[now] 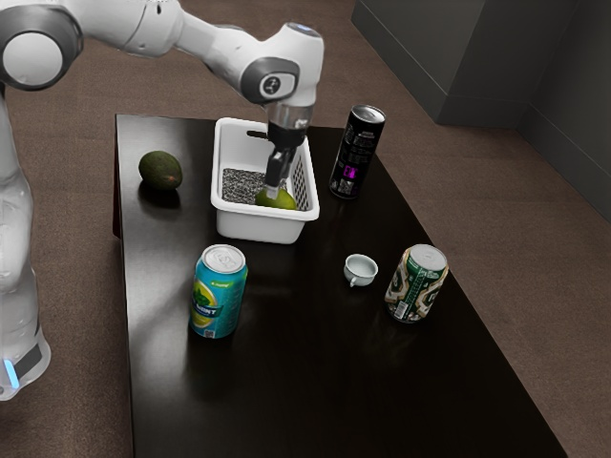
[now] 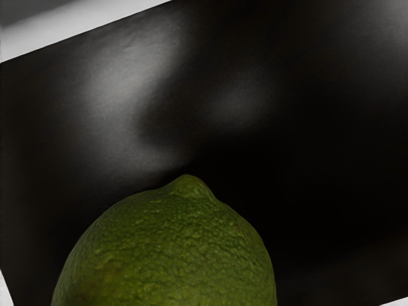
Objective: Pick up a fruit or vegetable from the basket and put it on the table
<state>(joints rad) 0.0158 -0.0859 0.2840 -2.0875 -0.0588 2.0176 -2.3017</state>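
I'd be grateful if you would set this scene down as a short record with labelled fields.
basket: white, on the black table
in basket: green fruit, bumpy-skinned
hand: lowered into basket, at the green fruit
loose on table: dark avocado
cans: teal; green-and-cream; tall black; all upright
cup: small, white, between teal and green-and-cream cans
task status: green fruit not yet on table

The black table (image 1: 305, 382) carries a basket (image 1: 260, 225), avocado (image 1: 160, 172), cup (image 1: 360, 271) and 3 cans (image 1: 219, 294).

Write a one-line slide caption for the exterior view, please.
Tool at a green fruit inside a white basket on a dark table, with an avocado outside.
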